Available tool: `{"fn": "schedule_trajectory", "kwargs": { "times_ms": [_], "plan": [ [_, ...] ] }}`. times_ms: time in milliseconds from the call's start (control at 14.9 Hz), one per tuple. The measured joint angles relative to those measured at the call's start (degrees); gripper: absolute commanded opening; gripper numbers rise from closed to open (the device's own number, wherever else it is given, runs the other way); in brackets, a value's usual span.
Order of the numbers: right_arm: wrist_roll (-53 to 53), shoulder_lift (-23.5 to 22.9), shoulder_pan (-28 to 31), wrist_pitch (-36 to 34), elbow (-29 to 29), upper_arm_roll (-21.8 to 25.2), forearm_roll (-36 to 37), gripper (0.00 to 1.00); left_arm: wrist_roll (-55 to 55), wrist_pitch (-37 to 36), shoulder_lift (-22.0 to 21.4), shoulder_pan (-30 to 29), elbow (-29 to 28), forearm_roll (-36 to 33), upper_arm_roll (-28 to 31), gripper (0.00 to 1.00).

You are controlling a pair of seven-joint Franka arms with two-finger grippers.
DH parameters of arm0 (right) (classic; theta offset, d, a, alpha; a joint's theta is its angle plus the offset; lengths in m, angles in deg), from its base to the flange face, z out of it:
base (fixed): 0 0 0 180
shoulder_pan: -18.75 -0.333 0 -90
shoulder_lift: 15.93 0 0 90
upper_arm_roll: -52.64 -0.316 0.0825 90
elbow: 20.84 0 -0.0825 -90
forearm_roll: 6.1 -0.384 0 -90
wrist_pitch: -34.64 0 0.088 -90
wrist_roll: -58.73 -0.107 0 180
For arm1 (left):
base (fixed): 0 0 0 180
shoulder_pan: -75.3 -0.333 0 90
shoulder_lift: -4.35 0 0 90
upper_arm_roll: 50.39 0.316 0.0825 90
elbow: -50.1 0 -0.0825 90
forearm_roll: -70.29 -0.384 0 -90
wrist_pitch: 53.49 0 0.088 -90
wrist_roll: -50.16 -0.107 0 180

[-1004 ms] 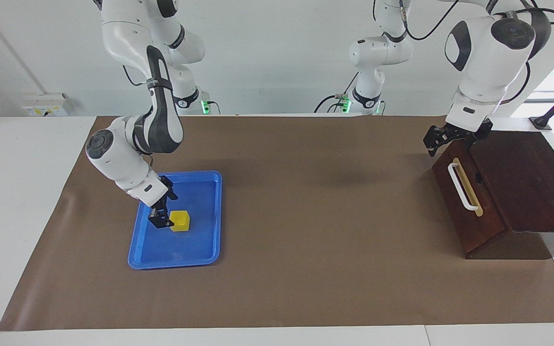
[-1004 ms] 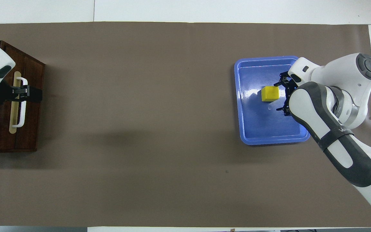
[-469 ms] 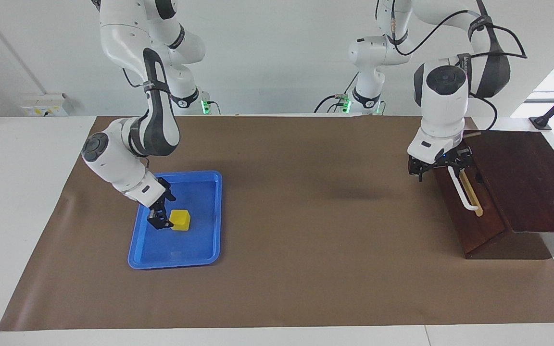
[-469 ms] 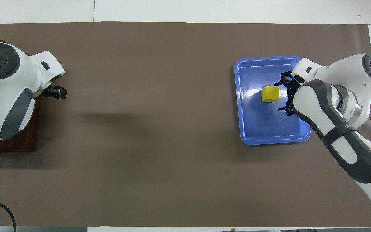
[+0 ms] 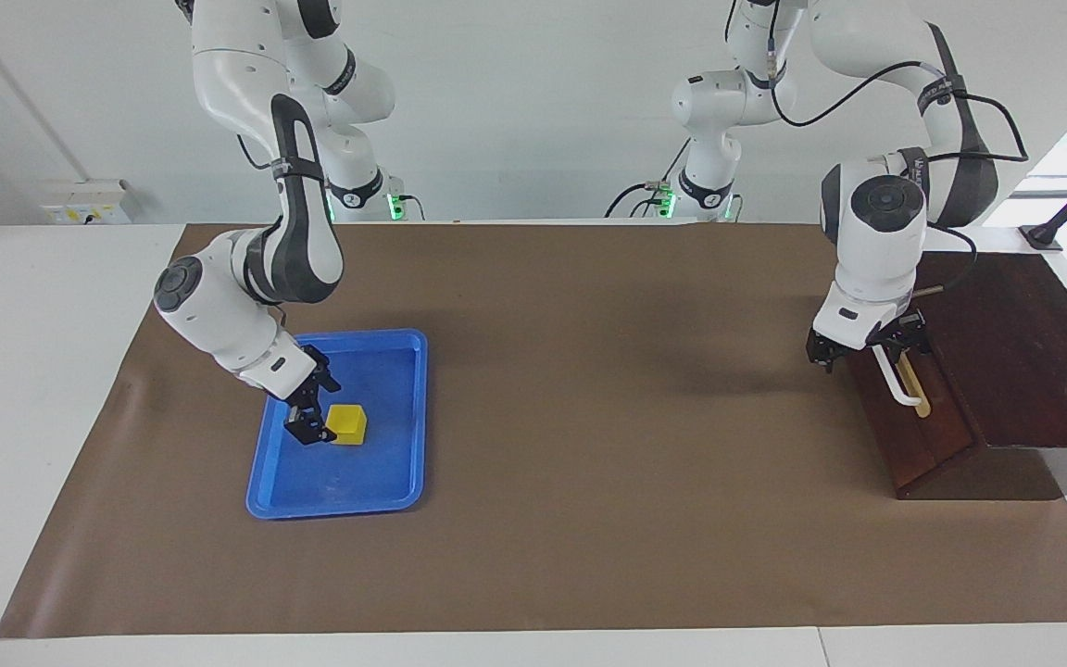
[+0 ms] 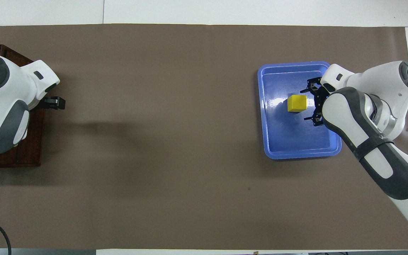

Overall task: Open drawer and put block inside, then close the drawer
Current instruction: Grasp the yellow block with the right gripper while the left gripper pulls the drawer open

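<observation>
Right gripper [image 5: 309, 428]: low inside the blue tray [image 5: 399, 486], at the right arm's end of the table; fingers spread apart, seen well in the overhead view [image 6: 312, 103]; nothing held.
Block [image 5: 346, 423]: yellow cube, lying on the tray floor just beside the tips of the right gripper, on the side toward the left arm's end; cannot tell whether a finger touches it [image 6: 297, 103].
Blue tray [image 6: 271, 141]: flat on the brown paper [image 5: 589, 463]; around both the right gripper tips and the block.
Brown paper: covers most of the table, bare in the wide middle between the two grippers.
Left gripper [image 5: 867, 350]: at the front of the drawer, at the end of the white bar handle [image 5: 895, 382] that is nearer to the robots; one dark finger shows on each side of that handle end, so apart and around it, not clamped; in the overhead view only a dark tip shows from under the white wrist [image 6: 53, 103].
Drawer [image 5: 913, 435]: dark brown front, below and beside the left gripper, flush in its dark wooden box [image 5: 1015, 361]; not pulled out.
Dark wooden box: at the left arm's end of the table, well apart from the block; partly hidden under the left arm in the overhead view [image 6: 27, 156].
</observation>
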Motion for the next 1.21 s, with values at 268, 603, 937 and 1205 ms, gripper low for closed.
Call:
{"fn": "schedule_trajectory", "kwargs": {
  "times_ms": [268,603,937,1205],
  "plan": [
    [1.1,-0.5,0.0,0.8,0.4,0.0,-1.6,0.89,0.1,3.7,0.0,-1.9,-2.6,0.0,0.1,1.00],
    [2.8,-0.5,0.0,1.2,0.4,0.0,-3.5,0.00,2.1,6.1,0.0,-1.9,-4.0,-0.1,-0.3,1.00],
    [2.8,-0.5,-0.2,1.3,0.3,0.0,-3.6,0.00,10.7,6.5,0.5,2.3,-3.9,-0.4,-0.6,1.00],
    [1.8,0.7,-0.8,-1.0,-1.4,-0.2,-3.6,0.00,17.7,6.3,0.7,7.8,-3.6,-0.4,-0.8,1.00]
  ]
}}
